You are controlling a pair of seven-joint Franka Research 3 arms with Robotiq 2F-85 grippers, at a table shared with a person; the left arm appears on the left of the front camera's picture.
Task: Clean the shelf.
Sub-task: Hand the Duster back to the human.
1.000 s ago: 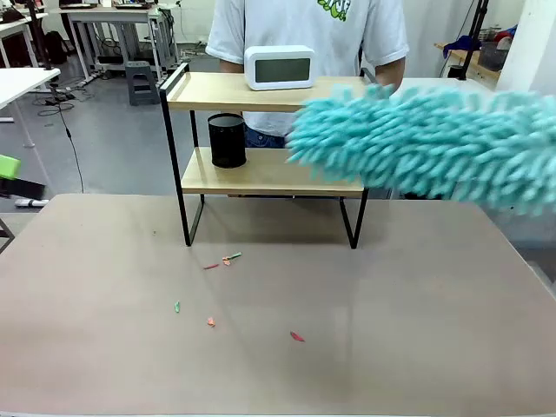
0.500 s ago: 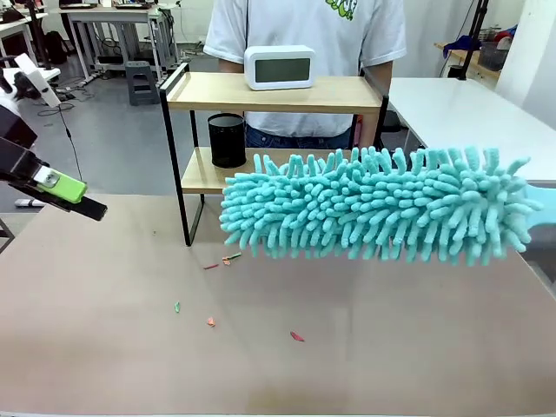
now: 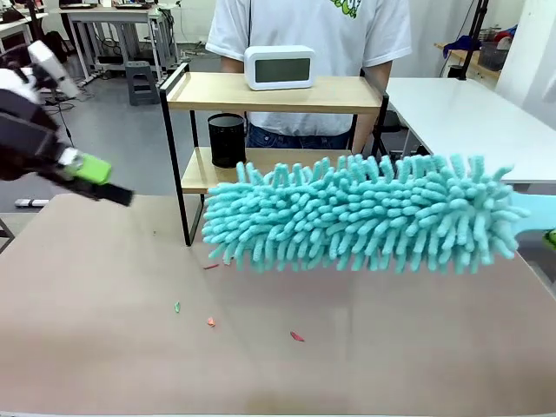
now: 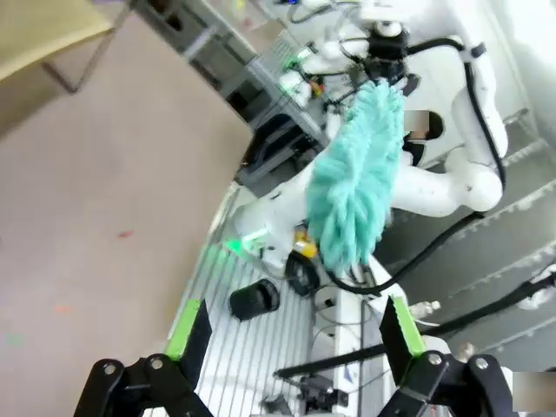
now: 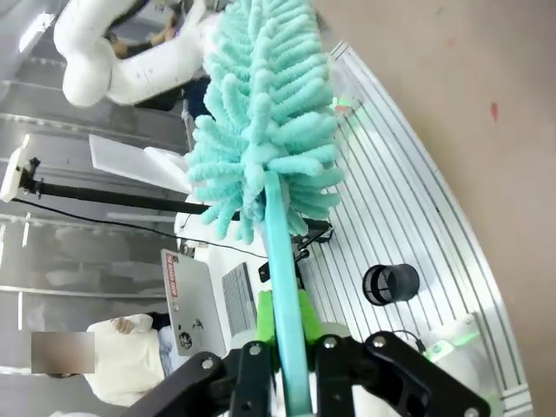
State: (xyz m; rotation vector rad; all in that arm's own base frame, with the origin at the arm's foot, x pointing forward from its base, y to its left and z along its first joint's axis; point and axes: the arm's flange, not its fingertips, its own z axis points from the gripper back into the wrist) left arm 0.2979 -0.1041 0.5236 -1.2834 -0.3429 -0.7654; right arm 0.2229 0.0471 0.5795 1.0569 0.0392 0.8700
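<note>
The shelf (image 3: 217,89) stands at the table's far side, two light wooden boards in a black frame; one corner also shows in the left wrist view (image 4: 43,30). A fluffy turquoise duster (image 3: 365,215) hangs level in front of its lower board, above the table. My right gripper (image 5: 287,328) is shut on the duster's handle (image 5: 280,252), with the brush head (image 5: 265,113) pointing away. My left gripper (image 3: 97,178) hovers open and empty over the table's left edge, left of the shelf. Its green-padded fingers (image 4: 187,328) stand wide apart, and the duster (image 4: 356,187) is far beyond them.
A white digital clock (image 3: 279,67) sits on the top board and a black cup (image 3: 227,140) on the lower one. Small coloured scraps (image 3: 210,321) lie scattered on the table (image 3: 104,365). A person in a white T-shirt (image 3: 295,22) stands behind the shelf.
The duster swung down from the upper right and has since drifted a little left and lower. My left gripper came into view at the left and moved up and right.
</note>
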